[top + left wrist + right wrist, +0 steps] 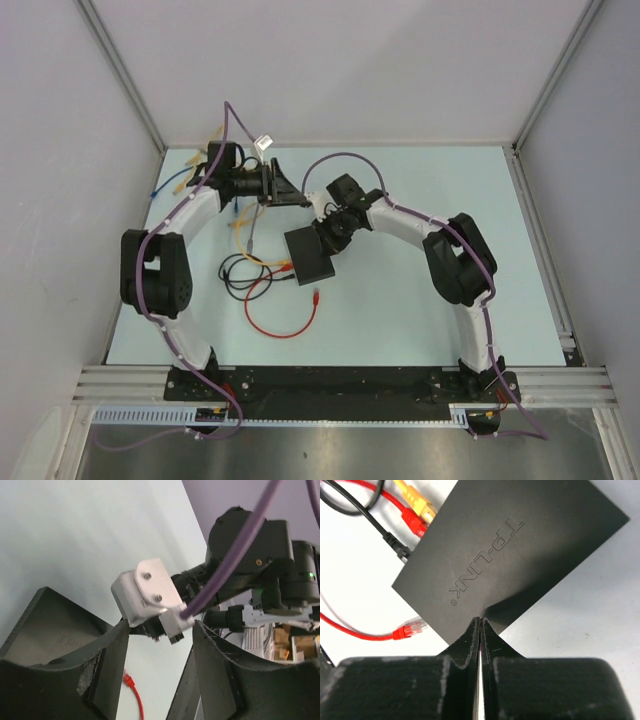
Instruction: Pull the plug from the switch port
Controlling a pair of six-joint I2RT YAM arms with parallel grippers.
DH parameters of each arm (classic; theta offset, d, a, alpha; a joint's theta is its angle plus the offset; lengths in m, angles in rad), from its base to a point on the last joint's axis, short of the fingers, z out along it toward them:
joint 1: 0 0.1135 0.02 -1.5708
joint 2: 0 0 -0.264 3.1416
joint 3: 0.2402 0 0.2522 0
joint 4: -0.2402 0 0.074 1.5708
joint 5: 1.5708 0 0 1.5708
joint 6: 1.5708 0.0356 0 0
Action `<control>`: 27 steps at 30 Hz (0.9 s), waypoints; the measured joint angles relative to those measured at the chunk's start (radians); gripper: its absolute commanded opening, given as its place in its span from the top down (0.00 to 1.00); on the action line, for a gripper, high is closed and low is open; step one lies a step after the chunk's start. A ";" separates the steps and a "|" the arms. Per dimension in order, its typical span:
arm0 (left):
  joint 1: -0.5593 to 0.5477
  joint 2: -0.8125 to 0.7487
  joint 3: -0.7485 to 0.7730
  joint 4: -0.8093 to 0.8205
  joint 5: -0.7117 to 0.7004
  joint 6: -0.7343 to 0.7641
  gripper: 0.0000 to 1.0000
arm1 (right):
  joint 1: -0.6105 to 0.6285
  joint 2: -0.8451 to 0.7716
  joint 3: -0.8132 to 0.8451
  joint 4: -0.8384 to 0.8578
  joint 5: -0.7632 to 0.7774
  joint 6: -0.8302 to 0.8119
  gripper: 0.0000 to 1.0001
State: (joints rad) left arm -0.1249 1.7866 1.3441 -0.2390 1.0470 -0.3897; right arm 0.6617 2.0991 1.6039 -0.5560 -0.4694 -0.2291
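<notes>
From where I stand, the pull has not begun. The right gripper [480, 625] has its fingers pressed together on nothing, the tips right at the near corner of the black box [520, 555]. It looks to be pinning the box down, though I cannot tell if it actually touches.

The switch port [422, 529] sits on the box edge ahead and to the left of those tips. A red plug [414, 521], a yellow plug [418, 505] and a black plug [395, 544] all look seated there. A loose red connector [410, 629] lies free on the table [580, 630] just left of the fingertips; I judge it to be the same cable's spare end.

The left gripper [161, 627] is spread apart and empty, held up well away from the plugs. Reaching, gripping and drawing a plug out are all left to do.
</notes>
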 measured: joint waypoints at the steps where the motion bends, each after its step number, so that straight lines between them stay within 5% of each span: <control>1: 0.000 0.003 0.006 0.007 0.012 0.002 0.42 | -0.003 -0.006 -0.003 0.004 -0.002 0.010 0.99; 10: 0.047 0.014 0.134 -0.187 0.036 0.269 0.41 | -0.120 -0.030 0.002 0.039 -0.051 0.138 0.99; 20: 0.001 0.014 0.107 -0.323 -0.258 0.418 0.50 | -0.065 -0.029 0.123 0.062 -0.103 0.127 1.00; 27: 0.004 0.052 0.035 -0.373 -0.300 0.444 0.52 | -0.043 0.009 0.121 0.051 -0.124 0.097 1.00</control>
State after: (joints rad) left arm -0.1211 1.8389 1.3796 -0.6125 0.7471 0.0540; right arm 0.6182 2.1082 1.7245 -0.5045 -0.5930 -0.1322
